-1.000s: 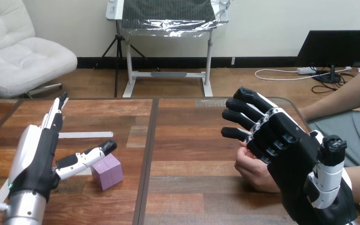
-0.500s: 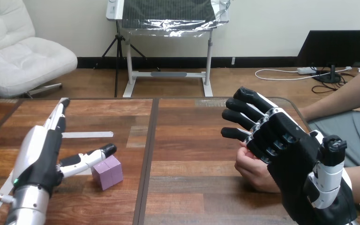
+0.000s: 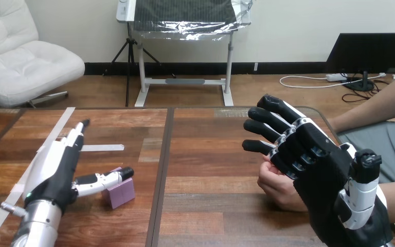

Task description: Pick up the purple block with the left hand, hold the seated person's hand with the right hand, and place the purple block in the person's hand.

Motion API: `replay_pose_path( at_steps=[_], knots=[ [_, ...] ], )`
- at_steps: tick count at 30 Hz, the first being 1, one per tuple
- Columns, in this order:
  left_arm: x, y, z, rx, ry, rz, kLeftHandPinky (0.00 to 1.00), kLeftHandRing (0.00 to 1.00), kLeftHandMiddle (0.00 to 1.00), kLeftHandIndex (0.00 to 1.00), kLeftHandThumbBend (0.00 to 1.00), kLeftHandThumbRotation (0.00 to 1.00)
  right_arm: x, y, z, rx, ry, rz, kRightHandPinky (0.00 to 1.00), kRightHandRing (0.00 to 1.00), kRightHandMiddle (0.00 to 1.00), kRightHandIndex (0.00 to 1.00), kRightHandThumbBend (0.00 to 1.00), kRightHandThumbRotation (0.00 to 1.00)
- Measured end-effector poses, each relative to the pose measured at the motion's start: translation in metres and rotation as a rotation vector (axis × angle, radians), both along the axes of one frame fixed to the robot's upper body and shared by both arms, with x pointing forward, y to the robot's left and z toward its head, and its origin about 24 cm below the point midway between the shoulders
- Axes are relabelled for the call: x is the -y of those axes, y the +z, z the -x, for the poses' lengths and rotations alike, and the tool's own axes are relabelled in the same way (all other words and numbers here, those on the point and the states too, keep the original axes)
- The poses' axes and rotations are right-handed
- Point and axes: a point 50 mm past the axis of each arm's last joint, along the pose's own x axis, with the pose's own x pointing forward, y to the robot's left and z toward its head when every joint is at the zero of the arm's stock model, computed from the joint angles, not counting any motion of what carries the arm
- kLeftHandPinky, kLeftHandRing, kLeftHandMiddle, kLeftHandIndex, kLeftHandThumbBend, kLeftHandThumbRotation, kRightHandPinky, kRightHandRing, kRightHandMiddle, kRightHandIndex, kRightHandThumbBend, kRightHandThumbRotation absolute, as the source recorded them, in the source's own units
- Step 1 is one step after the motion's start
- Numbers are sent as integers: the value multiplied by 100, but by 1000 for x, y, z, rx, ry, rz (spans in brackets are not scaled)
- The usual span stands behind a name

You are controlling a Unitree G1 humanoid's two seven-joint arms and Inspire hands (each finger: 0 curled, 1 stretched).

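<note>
— Wooden table point(image 3: 211, 206) across the lower frame, brown planks with a dark seam running down the middle. Where is the purple block point(image 3: 121, 194)?

— Lower left of the frame, flat on the table, a little left of that seam. Nothing has lifted it.

— And the left hand point(image 3: 56, 170)?

— Just left of the block, coming up from the bottom left corner. Its fingers point(image 3: 74, 139) are straight and together, pointing toward the upper part of the frame, and they hold nothing. The thumb reaches sideways to the right, with its black tip over the block's top near edge. I cannot tell whether it rests on the block or is just above it.

— Anything else near there?

— A short white tape strip point(image 3: 102, 147) lies on the table above the block, just right of the fingertips.

— Now the right side.

— The right hand point(image 3: 316, 164) stands at the right centre of the frame, well apart from the block. Its fingers point(image 3: 267, 128) are spread and only slightly bent, pointing to the upper left, closed round nothing.

— The person's hand point(image 3: 277, 188)?

— On the table at the lower left edge of the right hand, loosely curled and partly hidden behind it. The two meet in the picture, but I cannot tell whether they touch, and no robot finger wraps it.
</note>
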Motion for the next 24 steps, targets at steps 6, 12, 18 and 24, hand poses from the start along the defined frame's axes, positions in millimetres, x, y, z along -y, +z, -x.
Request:
replay_pose_path(
  at_steps=[6,12,18,24],
  knots=[
    [1,-4,-4,-30,-10,-13,88,98,100,96,90,48,0,0,0,0,-2,1,79,87,87,87,91,96],
    [4,-8,-8,-71,-26,-33,89,98,100,95,91,51,1,0,0,1,-2,1,79,87,88,88,90,96],
    [7,-11,-8,-102,-37,-35,89,97,99,94,93,53,1,0,0,1,-5,2,79,87,88,88,91,96],
    [10,-14,-10,-118,-48,-37,87,96,99,93,95,55,2,0,0,1,-8,3,79,87,88,88,90,97]
  ],
)
